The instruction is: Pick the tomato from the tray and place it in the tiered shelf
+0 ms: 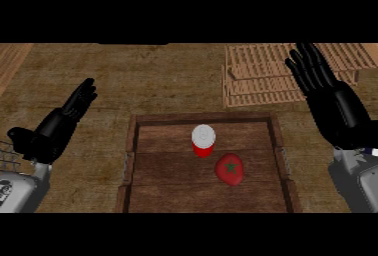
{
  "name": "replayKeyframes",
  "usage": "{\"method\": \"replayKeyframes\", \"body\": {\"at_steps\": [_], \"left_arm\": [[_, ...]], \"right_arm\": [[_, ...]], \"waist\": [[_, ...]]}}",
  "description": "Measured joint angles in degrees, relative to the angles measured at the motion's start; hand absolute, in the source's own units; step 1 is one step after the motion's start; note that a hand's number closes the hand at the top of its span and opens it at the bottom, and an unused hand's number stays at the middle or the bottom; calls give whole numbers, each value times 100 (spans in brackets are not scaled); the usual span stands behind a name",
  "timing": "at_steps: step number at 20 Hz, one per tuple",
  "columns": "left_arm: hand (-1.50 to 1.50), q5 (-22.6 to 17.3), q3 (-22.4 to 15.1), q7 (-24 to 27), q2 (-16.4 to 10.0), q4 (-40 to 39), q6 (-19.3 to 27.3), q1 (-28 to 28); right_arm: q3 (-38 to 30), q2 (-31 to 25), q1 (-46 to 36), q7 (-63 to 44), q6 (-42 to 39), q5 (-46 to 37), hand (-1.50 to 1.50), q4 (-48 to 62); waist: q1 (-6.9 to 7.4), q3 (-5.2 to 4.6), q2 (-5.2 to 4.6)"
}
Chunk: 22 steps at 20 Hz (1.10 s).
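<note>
we see a brown wooden table (88, 65) carrying a dark wooden tray (131, 150) at centre and a pale slatted tiered shelf (258, 75) at upper right. the right hand (325, 90) and left hand (63, 125) stand open at either side, fingers straight, holding nothing. the red tomato (231, 169), green-stemmed, lies in the tray just beside a white-topped red can (203, 140).

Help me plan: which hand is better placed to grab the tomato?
Right. The tomato lies right of centre in the tray, nearer the right hand, and the shelf stands on that side too. The left hand is farther.
</note>
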State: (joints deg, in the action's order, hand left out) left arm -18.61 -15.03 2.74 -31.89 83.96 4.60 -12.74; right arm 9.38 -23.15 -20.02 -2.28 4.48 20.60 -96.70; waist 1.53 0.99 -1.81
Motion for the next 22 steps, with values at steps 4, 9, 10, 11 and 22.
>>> {"method": "replayKeyframes", "body": {"at_steps": [4,9,10,11,22], "left_arm": [[0,109,231,-115,165,-57,432,29],[0,55,550,-140,443,12,1077,263],[0,46,553,-206,493,139,1176,356],[0,65,560,-240,550,209,1275,408],[0,281,636,-669,724,720,1685,596]], "right_arm": [[209,414,-72,-206,652,-486,150,205],[152,817,231,-780,2250,-1333,-150,451],[187,996,331,-829,2525,-1416,-150,346],[247,1171,464,-805,2751,-1499,-150,223],[1445,64,1019,-2892,2174,-2585,-150,-1887]], "waist": [[-52,-65,119],[-133,-108,199],[-130,-105,210],[-139,-104,213],[-205,-119,232]]}}
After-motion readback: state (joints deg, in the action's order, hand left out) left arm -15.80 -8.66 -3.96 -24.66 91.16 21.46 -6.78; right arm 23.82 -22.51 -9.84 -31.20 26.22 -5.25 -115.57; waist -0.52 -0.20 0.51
